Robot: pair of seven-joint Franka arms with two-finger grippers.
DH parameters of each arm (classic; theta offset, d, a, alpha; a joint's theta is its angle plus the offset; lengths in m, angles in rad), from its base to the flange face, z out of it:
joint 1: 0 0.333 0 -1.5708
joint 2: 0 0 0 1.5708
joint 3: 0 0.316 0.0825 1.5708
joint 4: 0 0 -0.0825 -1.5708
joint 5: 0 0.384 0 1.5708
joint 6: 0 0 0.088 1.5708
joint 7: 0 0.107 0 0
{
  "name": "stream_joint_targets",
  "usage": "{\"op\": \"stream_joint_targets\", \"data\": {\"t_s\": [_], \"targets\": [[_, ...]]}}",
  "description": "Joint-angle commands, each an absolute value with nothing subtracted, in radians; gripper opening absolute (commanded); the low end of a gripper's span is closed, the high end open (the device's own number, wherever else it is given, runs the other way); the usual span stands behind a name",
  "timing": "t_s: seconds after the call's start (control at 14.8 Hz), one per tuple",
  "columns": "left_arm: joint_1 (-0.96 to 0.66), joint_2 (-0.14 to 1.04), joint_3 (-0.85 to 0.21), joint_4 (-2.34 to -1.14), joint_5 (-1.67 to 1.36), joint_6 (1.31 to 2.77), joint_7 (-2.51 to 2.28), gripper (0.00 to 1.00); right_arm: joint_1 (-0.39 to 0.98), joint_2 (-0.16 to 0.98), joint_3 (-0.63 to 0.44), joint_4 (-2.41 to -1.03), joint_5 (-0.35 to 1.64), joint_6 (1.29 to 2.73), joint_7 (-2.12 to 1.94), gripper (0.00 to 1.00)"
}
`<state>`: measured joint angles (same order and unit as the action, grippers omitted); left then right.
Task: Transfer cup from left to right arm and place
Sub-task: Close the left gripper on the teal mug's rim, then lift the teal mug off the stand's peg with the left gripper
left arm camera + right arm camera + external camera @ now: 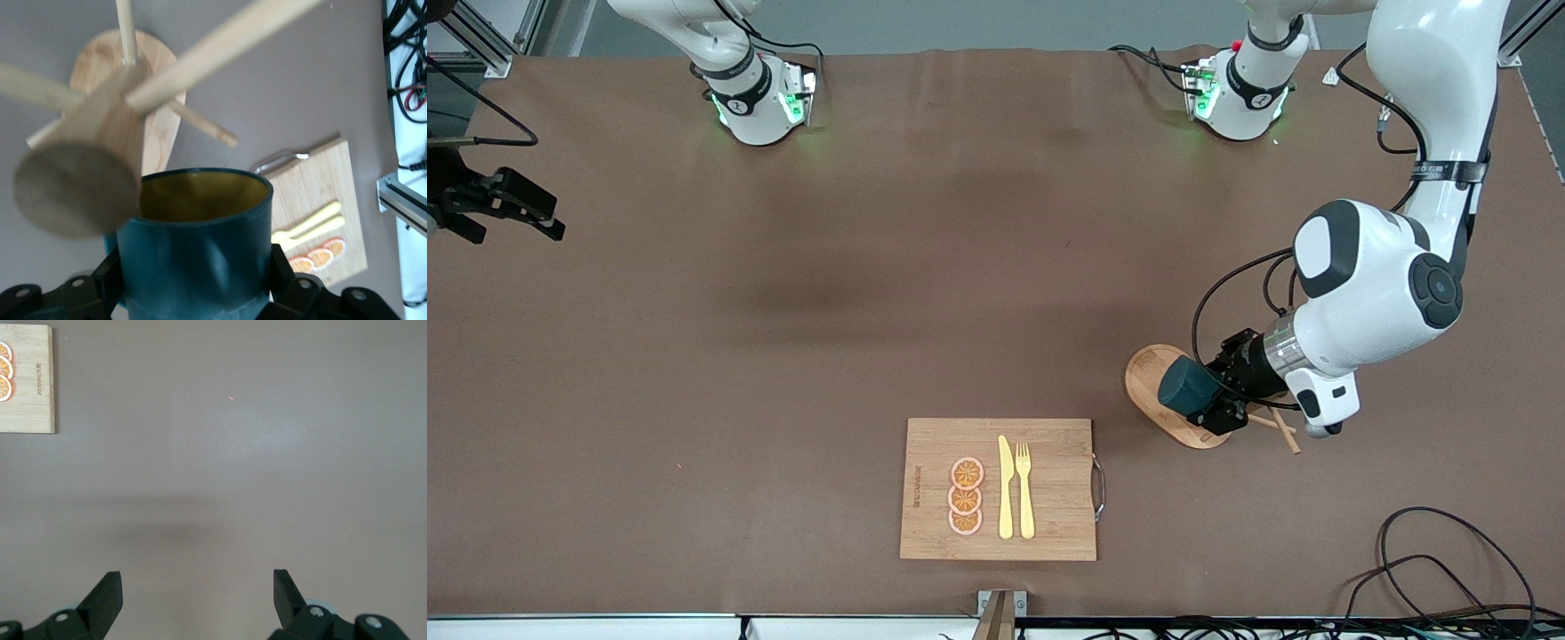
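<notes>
The dark teal ribbed cup [1184, 384] lies on its side in my left gripper [1211, 398], which is shut on it, just over the oval base of the wooden peg rack [1144, 377] at the left arm's end of the table. In the left wrist view the cup [200, 253] sits between the black fingers [110, 275], its yellowish-brown inside showing, close beside the rack's post and pegs [87, 167]. My right gripper [509, 212] waits open and empty over bare table at the right arm's end; it shows open in the right wrist view [197, 588].
A wooden cutting board [1049, 533] with a metal handle lies near the front edge, bearing three orange slices [966, 496], a yellow knife [1006, 489] and a yellow fork [1024, 489]. Its corner shows in the right wrist view [30, 387]. Cables [1449, 569] trail at the front corner.
</notes>
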<state>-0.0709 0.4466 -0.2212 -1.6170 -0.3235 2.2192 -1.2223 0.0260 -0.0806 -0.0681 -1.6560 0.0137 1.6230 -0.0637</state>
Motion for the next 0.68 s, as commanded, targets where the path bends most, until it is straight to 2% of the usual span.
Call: {"op": "stream_joint_targets", "data": {"t_s": [0.0, 0.61], "targets": [[-0.064, 0.428, -0.245, -1.612, -0.383, 2.195, -1.256, 0.64, 0.029, -0.089, -0.069, -1.655, 0.023, 1.617, -0.048, 1.0], [-0.066, 0.379, -0.328, -1.608, -0.393, 2.149, -1.394, 0.65, 0.031, -0.089, -0.069, -1.654, 0.023, 1.617, -0.048, 1.0]]}}
